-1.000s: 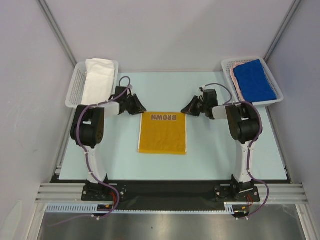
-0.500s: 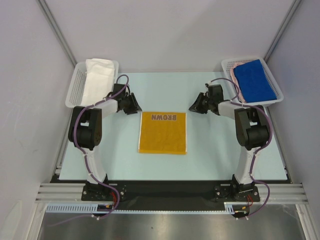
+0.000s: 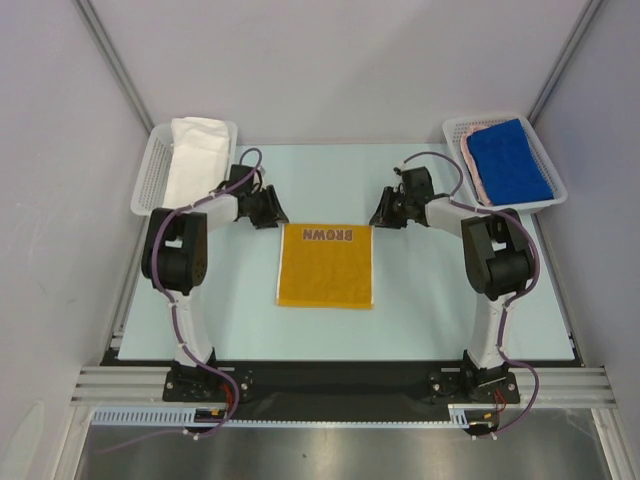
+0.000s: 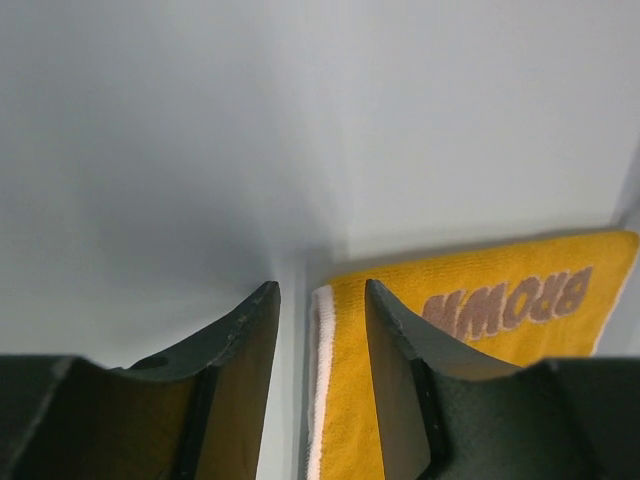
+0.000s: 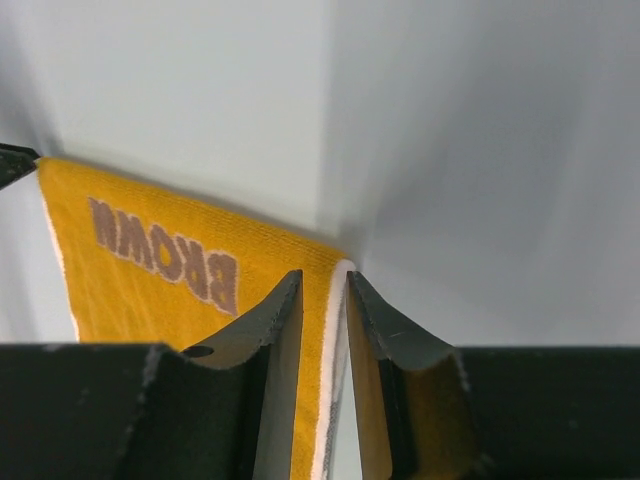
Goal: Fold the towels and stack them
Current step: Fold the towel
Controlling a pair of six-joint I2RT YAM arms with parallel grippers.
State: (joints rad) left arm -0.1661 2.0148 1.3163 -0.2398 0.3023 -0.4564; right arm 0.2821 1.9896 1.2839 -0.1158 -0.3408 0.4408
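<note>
Left fingers [image 3: 272, 214] spread, right fingers [image 3: 381, 215] barely parted, both empty at yellow towel [image 3: 325, 265] far corners; shallow pinch could slip, skewing fold.

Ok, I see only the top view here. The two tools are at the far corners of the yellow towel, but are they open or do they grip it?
Observer: The left tool is open. Its wrist view shows the corner of the yellow towel in the gap, not pinched.
Operator: And the right one?
Observer: The right tool has only a narrow gap, and the towel's white hem runs through it.
Operator: Is that corner lifted?
Observer: No, it seems to lie flat on the table.
</note>
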